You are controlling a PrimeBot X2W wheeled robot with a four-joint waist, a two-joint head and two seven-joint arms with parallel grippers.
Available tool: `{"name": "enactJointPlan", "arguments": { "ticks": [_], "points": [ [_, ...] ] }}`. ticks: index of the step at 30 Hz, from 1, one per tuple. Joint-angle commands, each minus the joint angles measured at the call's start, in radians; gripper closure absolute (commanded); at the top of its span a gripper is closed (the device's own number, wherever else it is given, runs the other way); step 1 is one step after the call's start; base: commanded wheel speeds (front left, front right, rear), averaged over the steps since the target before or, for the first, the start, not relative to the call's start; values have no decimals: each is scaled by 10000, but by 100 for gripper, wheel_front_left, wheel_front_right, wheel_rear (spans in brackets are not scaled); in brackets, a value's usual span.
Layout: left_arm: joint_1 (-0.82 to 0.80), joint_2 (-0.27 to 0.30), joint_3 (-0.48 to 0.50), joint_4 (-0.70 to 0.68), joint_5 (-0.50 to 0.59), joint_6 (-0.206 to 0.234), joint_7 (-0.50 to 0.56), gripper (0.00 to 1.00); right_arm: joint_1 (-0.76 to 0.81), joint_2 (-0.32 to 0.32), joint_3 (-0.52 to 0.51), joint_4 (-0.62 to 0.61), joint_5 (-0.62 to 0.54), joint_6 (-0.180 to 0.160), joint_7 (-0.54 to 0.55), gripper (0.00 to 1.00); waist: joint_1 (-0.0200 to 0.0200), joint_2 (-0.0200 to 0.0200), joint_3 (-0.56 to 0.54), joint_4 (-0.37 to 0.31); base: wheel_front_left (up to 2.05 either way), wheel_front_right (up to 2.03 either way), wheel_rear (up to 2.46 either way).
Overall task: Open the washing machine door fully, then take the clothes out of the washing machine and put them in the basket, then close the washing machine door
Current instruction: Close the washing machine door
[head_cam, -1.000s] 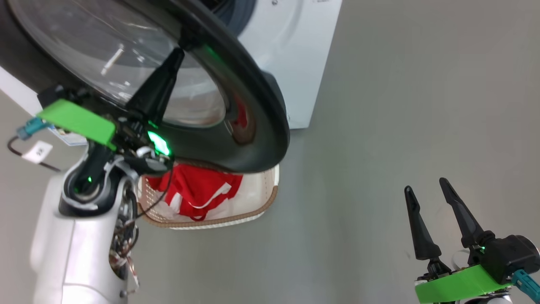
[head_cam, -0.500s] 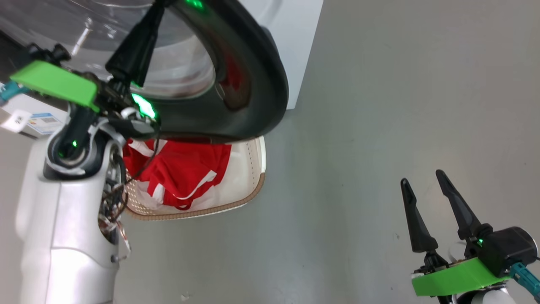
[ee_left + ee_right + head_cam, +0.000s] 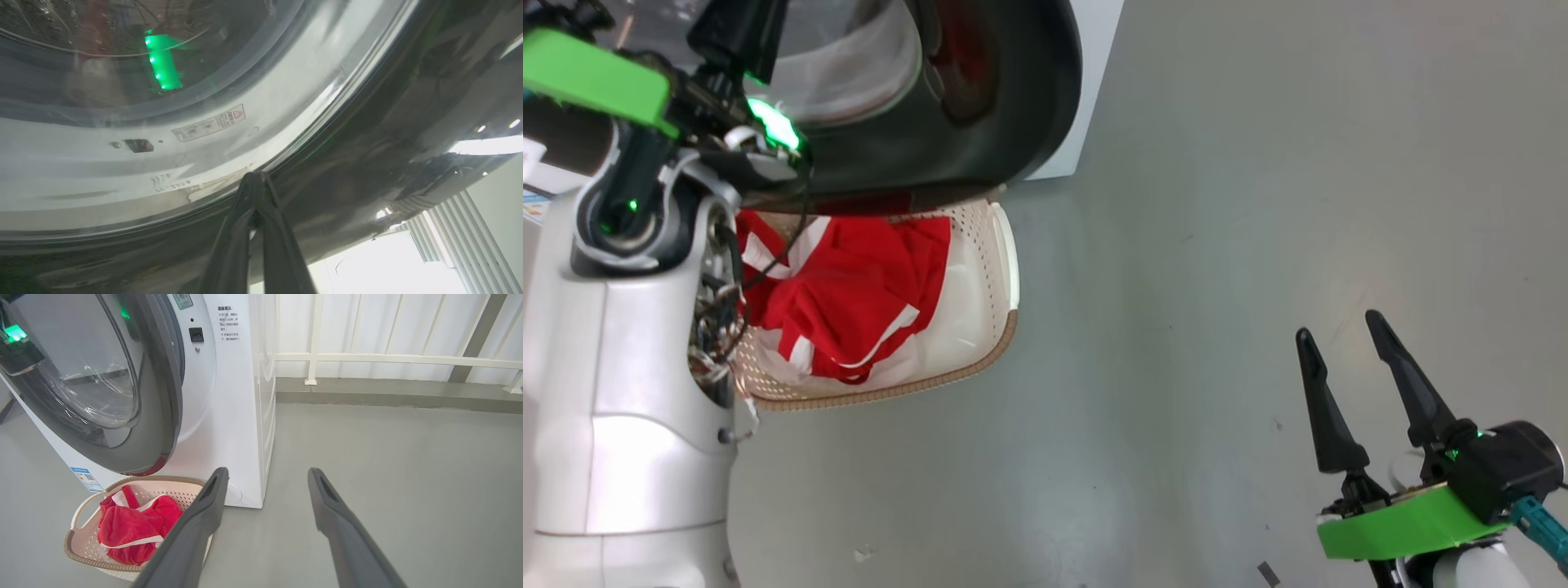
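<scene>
The glossy black washing machine door (image 3: 996, 122) stands ajar at a small angle to the white washing machine (image 3: 241, 416); the right wrist view shows this door (image 3: 161, 416) hanging over the basket. My left gripper (image 3: 254, 176) is shut, its tips resting against the door's black ring beside the glass window. The red clothes (image 3: 849, 286) with white trim lie in the cream basket (image 3: 1006, 339) on the floor below the door. From the right wrist, the clothes (image 3: 130, 531) show heaped in the basket (image 3: 81, 555). My right gripper (image 3: 1338, 325) hangs open and empty, well right of the basket.
Grey floor (image 3: 1217, 245) spreads right of the machine and basket. A white railing (image 3: 388, 358) and a low kerb run along the far wall. My pale left forearm (image 3: 629, 408) covers the basket's left end in the head view.
The head picture has shifted, so the camera has moved. The left gripper has stayed on the door, which has swung nearer the machine's front. The right gripper has kept its pose.
</scene>
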Motion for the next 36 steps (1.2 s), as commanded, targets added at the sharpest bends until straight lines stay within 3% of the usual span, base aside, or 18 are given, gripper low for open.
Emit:
{"name": "enactJointPlan", "arguments": {
  "ticks": [1, 18, 27, 33, 34, 35, 36],
  "points": [
    [-376, 310, 228, -97, 100, -138, -84, 100, -268, -135, 253, -275, -38, 62, -65, 0, 0, -1, 132, -78, 0, 0, 0],
    [-921, 424, 455, 315, 313, -306, -263, 100, -487, -135, 346, -199, 51, 62, -65, 0, 0, -1, 375, -233, 0, 0, 0],
    [311, 271, 223, -275, 319, -315, -243, 100, -456, -135, 381, -44, 130, 62, -65, 0, 0, -1, -93, 7, 0, 0, 0],
    [1575, 206, 238, -754, 478, -317, -1042, 100, -397, -135, 343, 74, 148, 62, -65, 0, 0, -1, -554, 294, 0, 0, 0],
    [1765, 196, 192, -902, 424, -317, -1055, 75, -384, -135, 327, 86, 149, 62, -65, 0, 0, -1, -633, 354, 0, 0, 0],
    [1965, 189, 143, -1077, 370, -317, -1061, 55, -368, -135, 313, 93, 157, 62, -65, 0, 0, -1, -712, 412, 0, 0, 0],
    [2170, 183, 78, -1312, 347, -317, -1064, 15, -352, -135, 299, 91, 162, 62, -65, 0, 0, -1, -791, 472, 0, 0, 0]
  ]
}}
